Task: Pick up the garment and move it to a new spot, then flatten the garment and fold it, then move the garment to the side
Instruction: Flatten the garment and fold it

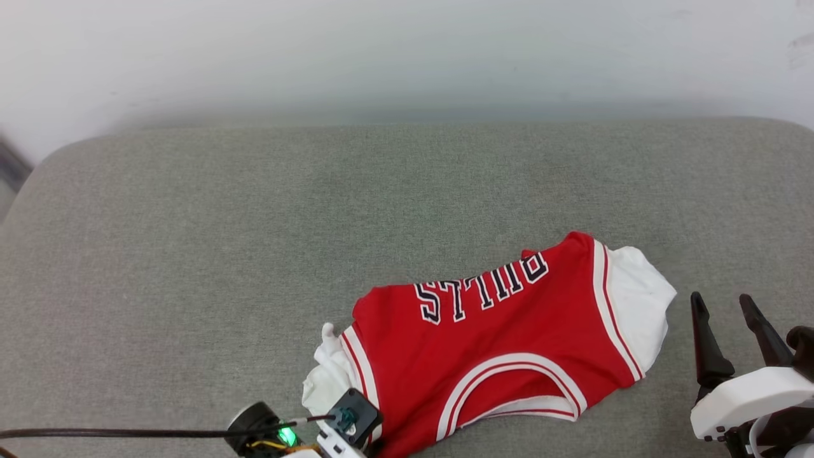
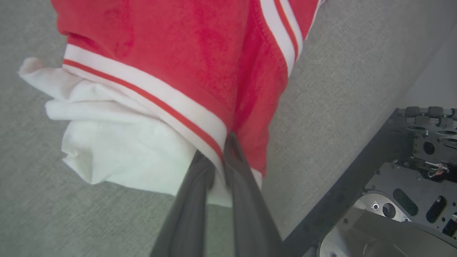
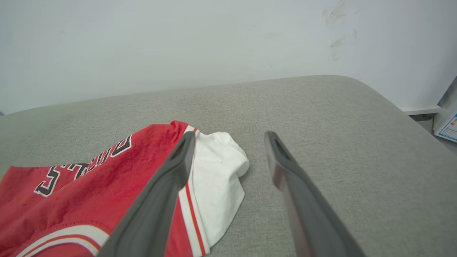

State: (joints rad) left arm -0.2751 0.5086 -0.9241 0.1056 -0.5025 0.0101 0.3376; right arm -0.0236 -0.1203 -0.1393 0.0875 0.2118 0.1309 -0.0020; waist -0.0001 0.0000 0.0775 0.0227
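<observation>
The garment (image 1: 509, 331) is a red jersey with white sleeves, striped trim and black block letters. It lies crumpled on the grey cushion, right of centre and close to the front edge. My left gripper (image 1: 356, 423) is at its near left corner. In the left wrist view, that left gripper (image 2: 223, 150) is shut on the garment (image 2: 171, 53), pinching the striped trim where the bunched white sleeve (image 2: 117, 142) meets the red cloth. My right gripper (image 1: 725, 312) stands open just right of the garment's other white sleeve (image 1: 636, 299), apart from it. The right gripper (image 3: 230, 137) has nothing between its fingers.
The grey cushion (image 1: 254, 222) stretches wide to the left and back, ending at a white wall (image 1: 407, 51). A black cable (image 1: 127, 434) runs along the front left. The robot's metal base (image 2: 403, 185) sits beside the cushion's edge. A paper (image 3: 448, 128) lies past the right corner.
</observation>
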